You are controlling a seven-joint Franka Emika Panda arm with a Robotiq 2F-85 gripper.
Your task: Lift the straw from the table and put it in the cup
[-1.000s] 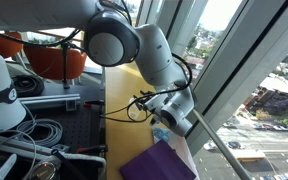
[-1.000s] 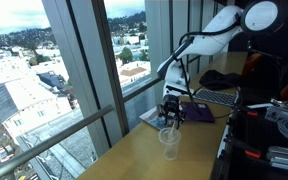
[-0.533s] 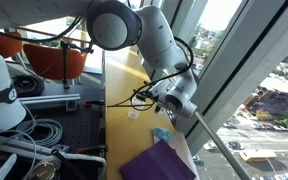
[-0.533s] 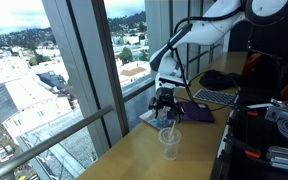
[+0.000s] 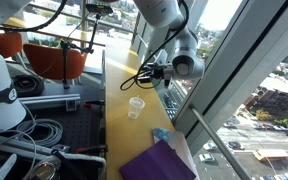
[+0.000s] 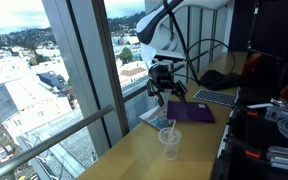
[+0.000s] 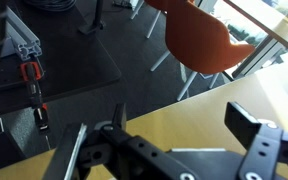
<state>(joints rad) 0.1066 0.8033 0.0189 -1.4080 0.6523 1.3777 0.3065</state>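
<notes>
The cup [image 6: 169, 142] is clear, glossy plastic; the table [image 6: 134, 162] is smooth, matt wood.

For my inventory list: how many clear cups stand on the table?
1. The cup stands on the yellow table, shown in both exterior views. Another could be hidden behind the arm.

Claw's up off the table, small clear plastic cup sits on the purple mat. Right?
No: the small clear plastic cup stands on the bare tan tabletop, apart from the flat purple mat, as both exterior views show. The claw is up off the table.
</notes>
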